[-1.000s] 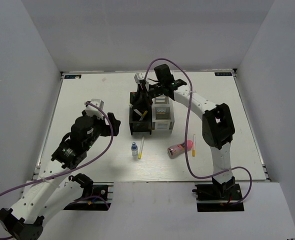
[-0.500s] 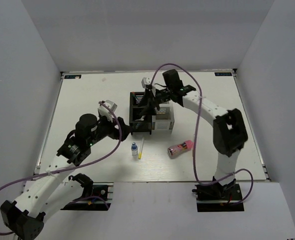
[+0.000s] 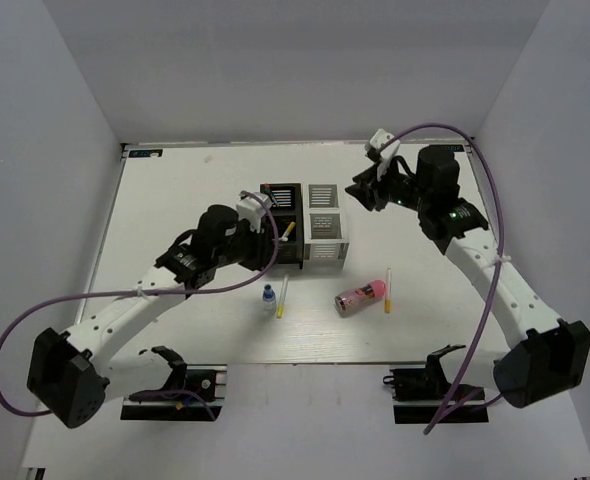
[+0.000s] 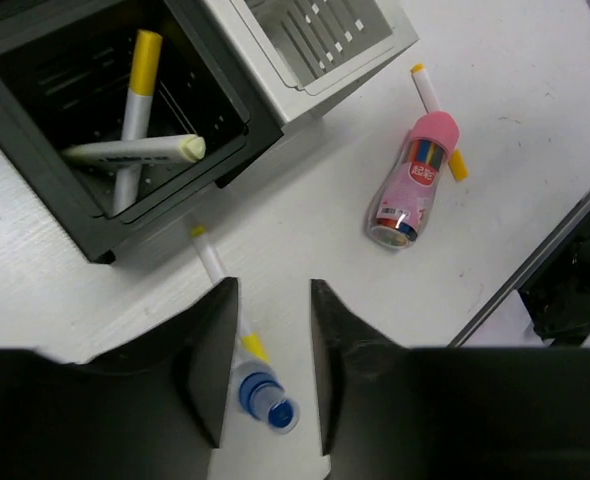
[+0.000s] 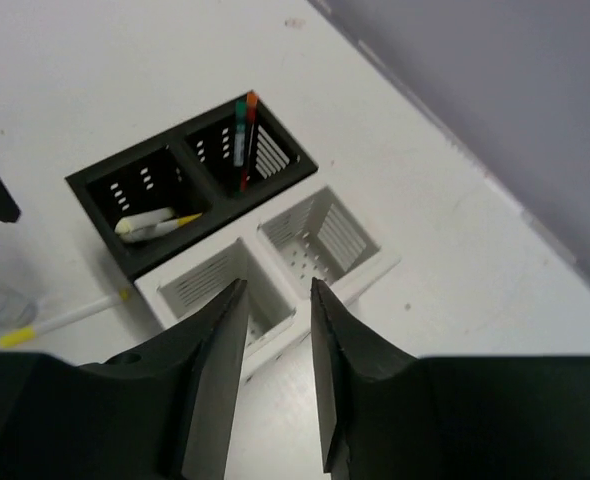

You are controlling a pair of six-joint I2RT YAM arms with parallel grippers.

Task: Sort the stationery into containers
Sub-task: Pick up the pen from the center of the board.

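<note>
L gripper (image 4: pixel 272 300) is seen hung well above the table (image 3: pixel 175 200), just in front of the black org. (image 5: pixel 140 175). Its jaws are parted a moderate amt and nothing is held. Right below the gap, the bottle (image 4: pixel 265 397) w/ blue cap and a white/yellow pen (image 4: pixel 213 268) are laid side by side. They're touching or v. nearly, can't be told which.

In the black org.'s near compartment two markers (image 4: pixel 135 150) are crossed and leant on the walls. In its far one, thin pens (image 5: pixel 243 140) w/ orange and green caps are stood upright. The white org. (image 5: pixel 325 235) is set flush against the black one, on its R side.

The pink cylinder (image 3: pixel 360 297) is laid on its side in front of the white org. A second pen (image 3: pixel 387 290) is laid right against it on the R.

R gripper (image 3: pixel 363 190) is held up in the air to the R of the white org., apart from everything. Its jaws are likewise parted a bit, w/ nothing gripped.
</note>
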